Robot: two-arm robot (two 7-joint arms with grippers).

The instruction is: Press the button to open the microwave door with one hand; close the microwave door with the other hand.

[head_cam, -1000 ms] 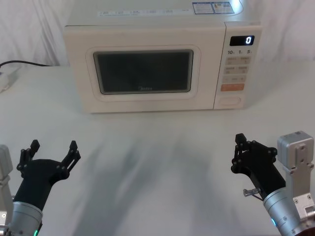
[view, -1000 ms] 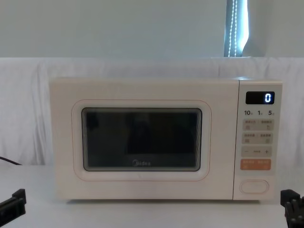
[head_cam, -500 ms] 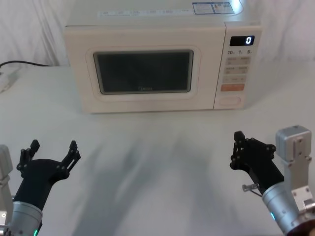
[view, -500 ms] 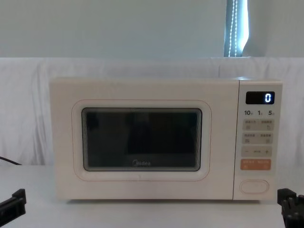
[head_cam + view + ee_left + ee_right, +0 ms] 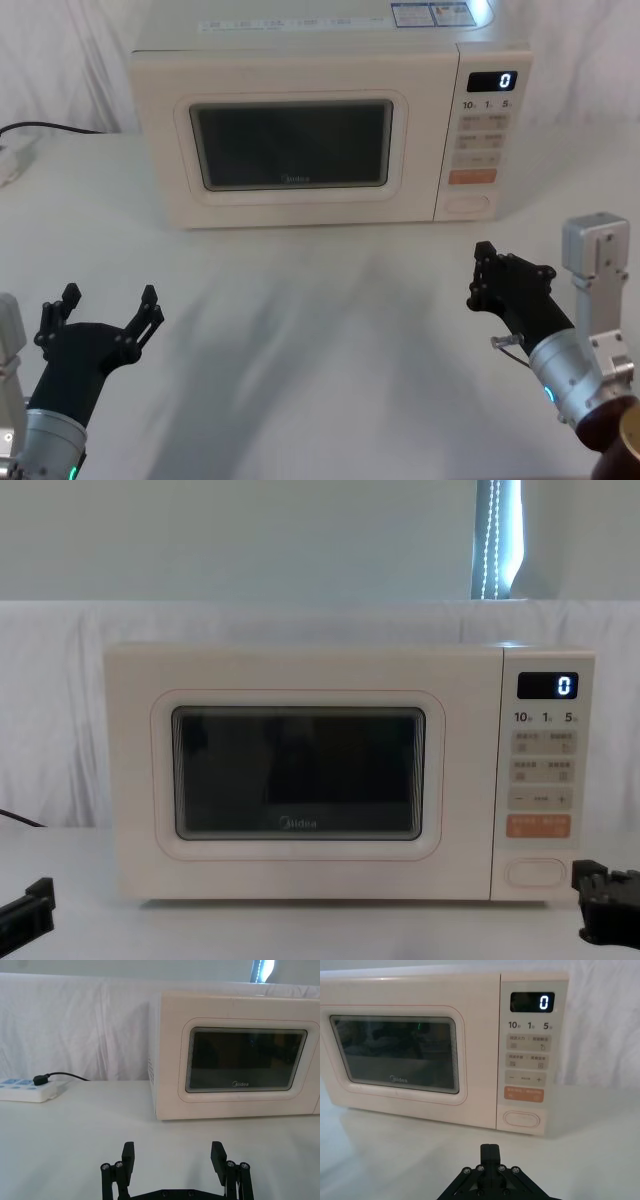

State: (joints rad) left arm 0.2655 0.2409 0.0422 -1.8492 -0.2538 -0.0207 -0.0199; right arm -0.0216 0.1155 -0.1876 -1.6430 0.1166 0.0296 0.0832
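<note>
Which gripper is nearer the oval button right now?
The right gripper: it is held above the table, a little short of the button. The left gripper is far off, before the microwave's left end.

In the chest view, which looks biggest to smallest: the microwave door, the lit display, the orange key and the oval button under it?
1. The microwave door.
2. The orange key.
3. The lit display and the oval button look about alike; I would not rank them.

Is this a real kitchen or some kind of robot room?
More likely a robot test setup than a kitchen. The microwave sits alone on a white-covered table, white cloth hangs behind it, and it is plugged into a power strip lying on the table.
</note>
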